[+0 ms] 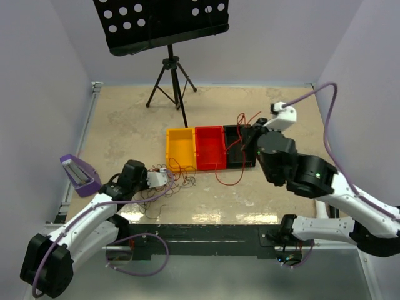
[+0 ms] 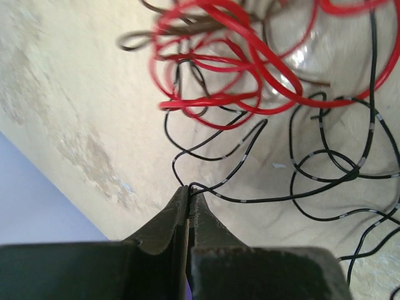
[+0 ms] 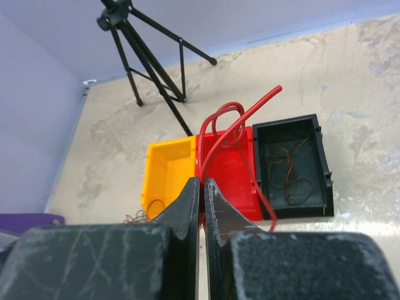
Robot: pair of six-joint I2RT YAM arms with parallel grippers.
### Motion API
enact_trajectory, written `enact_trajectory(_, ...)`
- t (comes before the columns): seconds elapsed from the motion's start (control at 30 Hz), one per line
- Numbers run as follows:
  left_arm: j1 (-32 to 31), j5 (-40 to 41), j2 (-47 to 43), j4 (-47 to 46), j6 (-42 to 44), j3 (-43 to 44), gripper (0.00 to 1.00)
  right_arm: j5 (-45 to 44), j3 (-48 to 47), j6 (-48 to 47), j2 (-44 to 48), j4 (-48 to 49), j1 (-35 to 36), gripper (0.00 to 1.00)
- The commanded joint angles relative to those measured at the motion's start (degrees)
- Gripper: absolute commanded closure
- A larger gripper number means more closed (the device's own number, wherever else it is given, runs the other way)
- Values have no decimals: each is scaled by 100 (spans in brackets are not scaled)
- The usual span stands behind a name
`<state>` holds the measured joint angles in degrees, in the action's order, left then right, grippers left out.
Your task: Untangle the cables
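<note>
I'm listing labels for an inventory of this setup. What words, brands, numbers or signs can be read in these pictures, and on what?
None: no readable text shows in any view.
The yellow bin, red bin and black bin show no markings.
The black wire carries pale bands, not letters or digits; the red wire is plain.
The black stand shows only holes.
</note>
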<state>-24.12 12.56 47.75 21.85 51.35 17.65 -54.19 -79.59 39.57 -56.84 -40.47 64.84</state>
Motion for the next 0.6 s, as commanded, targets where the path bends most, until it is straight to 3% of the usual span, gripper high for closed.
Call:
enact_trajectory(0.0,30,-675,-55,671,-433,590,100,444,575,-976,-397,1521,-401,100)
enact_trajectory(0.17,30,-684,-221,821,-416,565,100,488,1042,-1837,-1108,2946,-612,100)
enact_trajectory(0.33,30,-597,-432,883,-372,441,100,849,1148,-2278,-1864,3668,-885,100)
enact_trajectory(0.57,30,-597,-503,892,-380,397,100,-327,1604,-3305,-2577,5195,-947,100)
